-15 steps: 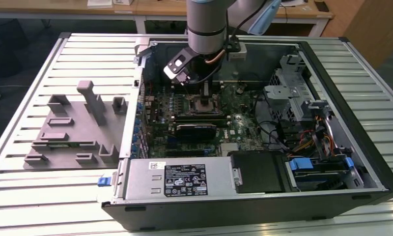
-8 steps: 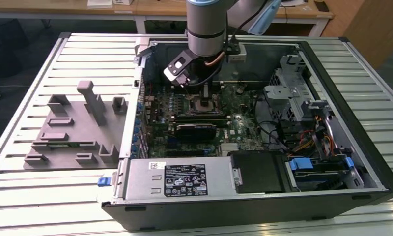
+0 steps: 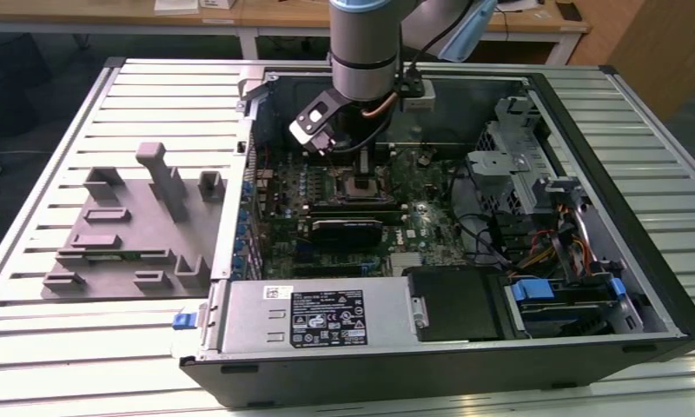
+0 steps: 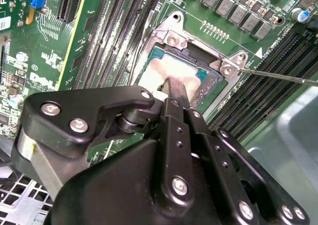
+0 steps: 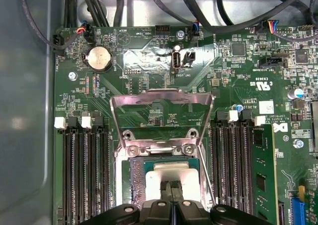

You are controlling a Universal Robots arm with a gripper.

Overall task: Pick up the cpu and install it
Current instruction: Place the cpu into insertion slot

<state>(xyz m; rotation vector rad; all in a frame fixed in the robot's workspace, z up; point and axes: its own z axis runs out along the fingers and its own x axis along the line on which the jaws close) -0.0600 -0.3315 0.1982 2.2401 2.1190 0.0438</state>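
The black claw (image 5: pixel 171 186), fingers pressed together around nothing, has its tip at the silvery square cpu (image 5: pixel 188 178) lying in the open motherboard socket (image 5: pixel 134 183).

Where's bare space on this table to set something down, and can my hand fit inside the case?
Bare table slats lie between the grey fixture tray and the table's near edge, and in a strip at the exterior view's right of the computer case. Inside is crowded: the gripper is down at the cpu, cables alongside.
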